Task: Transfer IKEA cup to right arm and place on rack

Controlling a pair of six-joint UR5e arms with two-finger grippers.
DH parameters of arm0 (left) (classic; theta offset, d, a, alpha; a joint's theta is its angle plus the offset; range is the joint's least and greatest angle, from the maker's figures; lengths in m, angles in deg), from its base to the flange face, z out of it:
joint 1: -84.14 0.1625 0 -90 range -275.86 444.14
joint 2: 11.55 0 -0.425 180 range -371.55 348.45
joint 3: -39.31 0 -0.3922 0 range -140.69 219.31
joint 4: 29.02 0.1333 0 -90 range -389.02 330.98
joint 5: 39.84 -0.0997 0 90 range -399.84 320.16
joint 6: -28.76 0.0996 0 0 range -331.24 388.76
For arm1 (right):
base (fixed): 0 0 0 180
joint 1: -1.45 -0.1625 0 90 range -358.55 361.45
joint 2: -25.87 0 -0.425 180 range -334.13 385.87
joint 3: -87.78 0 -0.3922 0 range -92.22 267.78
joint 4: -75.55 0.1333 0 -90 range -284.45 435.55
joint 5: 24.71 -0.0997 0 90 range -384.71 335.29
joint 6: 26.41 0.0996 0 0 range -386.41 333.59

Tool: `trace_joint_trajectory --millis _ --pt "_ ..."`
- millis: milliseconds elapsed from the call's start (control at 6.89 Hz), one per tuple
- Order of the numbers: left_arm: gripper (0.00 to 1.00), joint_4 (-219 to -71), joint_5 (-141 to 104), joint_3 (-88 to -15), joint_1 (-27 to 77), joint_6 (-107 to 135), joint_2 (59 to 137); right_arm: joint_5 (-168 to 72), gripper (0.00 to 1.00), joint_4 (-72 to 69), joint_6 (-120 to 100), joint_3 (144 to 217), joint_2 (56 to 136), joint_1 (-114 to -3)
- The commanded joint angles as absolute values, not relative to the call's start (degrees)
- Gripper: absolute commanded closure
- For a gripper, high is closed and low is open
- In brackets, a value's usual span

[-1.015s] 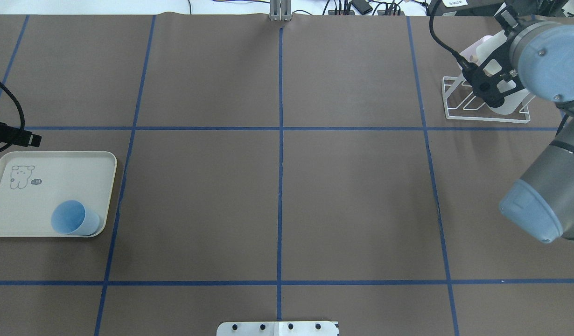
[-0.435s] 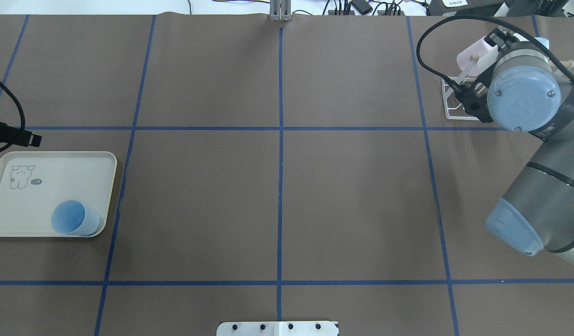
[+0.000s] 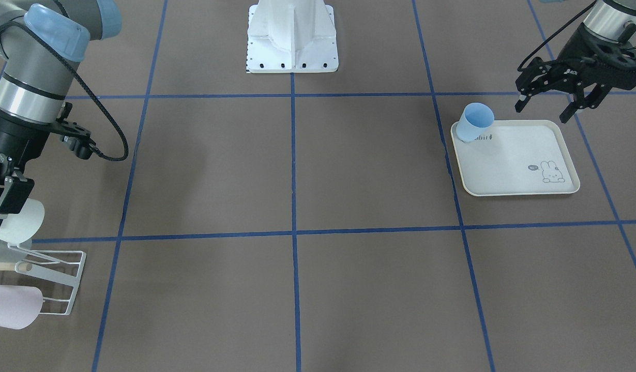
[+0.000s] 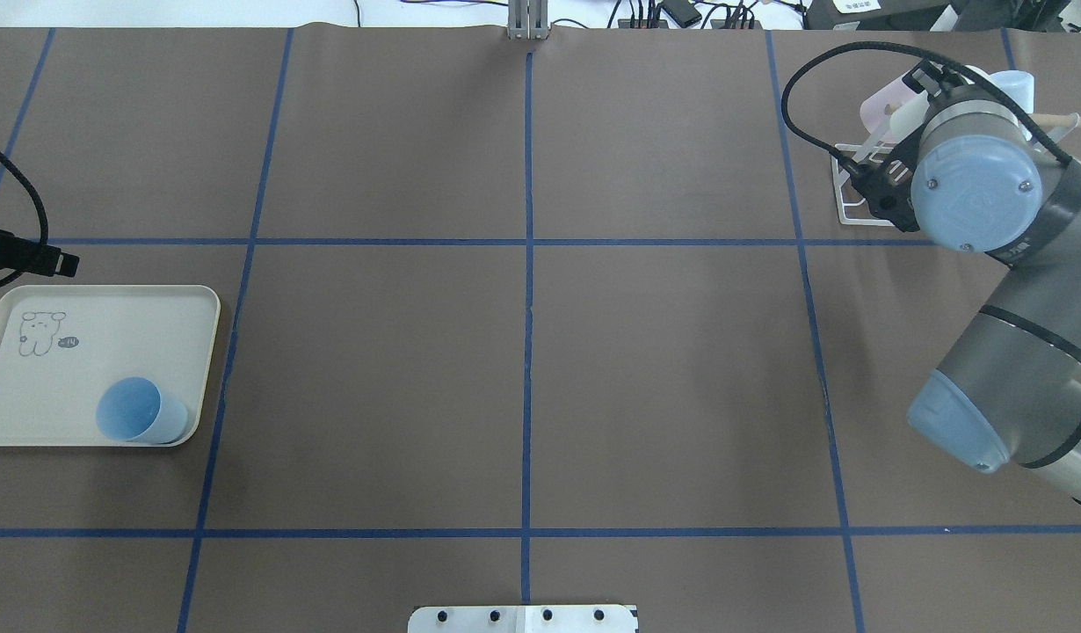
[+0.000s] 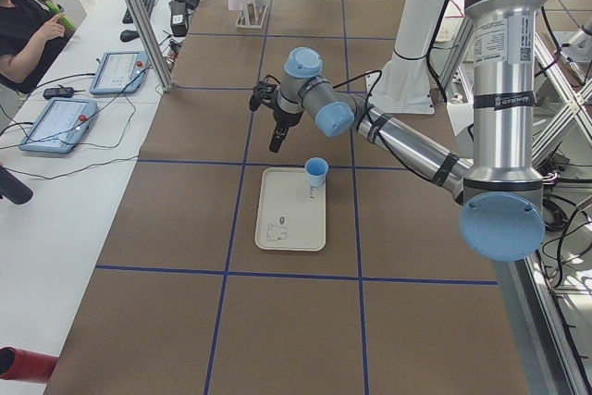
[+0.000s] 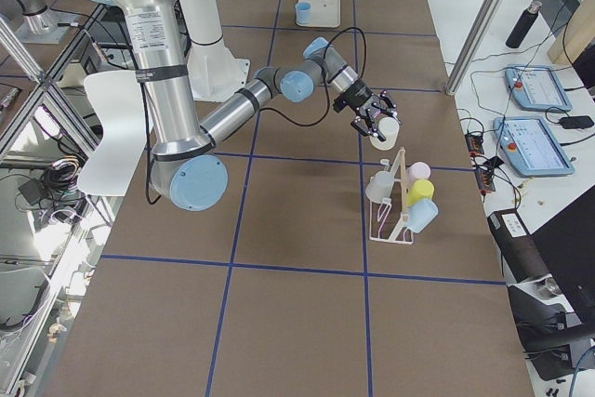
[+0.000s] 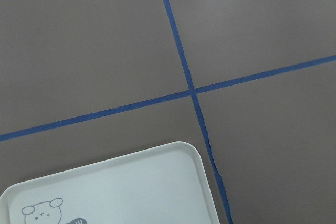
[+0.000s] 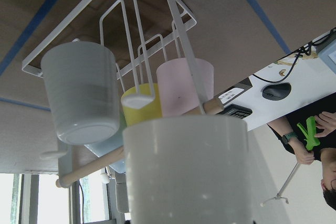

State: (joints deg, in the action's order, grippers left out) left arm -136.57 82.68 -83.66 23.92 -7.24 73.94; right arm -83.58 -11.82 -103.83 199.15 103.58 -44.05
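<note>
One second had carried the right arm's (image 4: 975, 189) wrist over the rack (image 4: 852, 189), at two o'clock on the table in the overhead view, so placing looked close but not done. The right gripper (image 3: 8, 204) pinched a white cup (image 3: 24, 219) just above the rack; I could not tell whether they touched. The left gripper (image 3: 543, 111), fingers spread and empty, hung at nine o'clock by the rabbit-print tray (image 4: 31, 413), where a blue cup (image 4: 141, 411) had stayed put.

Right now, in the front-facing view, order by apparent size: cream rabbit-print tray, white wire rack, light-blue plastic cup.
1. Cream rabbit-print tray
2. White wire rack, though the frame edge cuts it off
3. Light-blue plastic cup
</note>
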Motion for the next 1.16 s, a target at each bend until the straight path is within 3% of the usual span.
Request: trace_joint_trajectory --millis 0,1015 --pt "0.0 -136.6 82.68 -83.65 24.02 -7.27 73.97 -83.6 1.0 -5.16 -104.28 196.78 106.02 -44.16" --pt "0.0 -136.6 82.68 -82.94 24.02 -7.27 73.97 -83.77 0.98 -2.76 -104.36 193.69 106.82 -44.16"
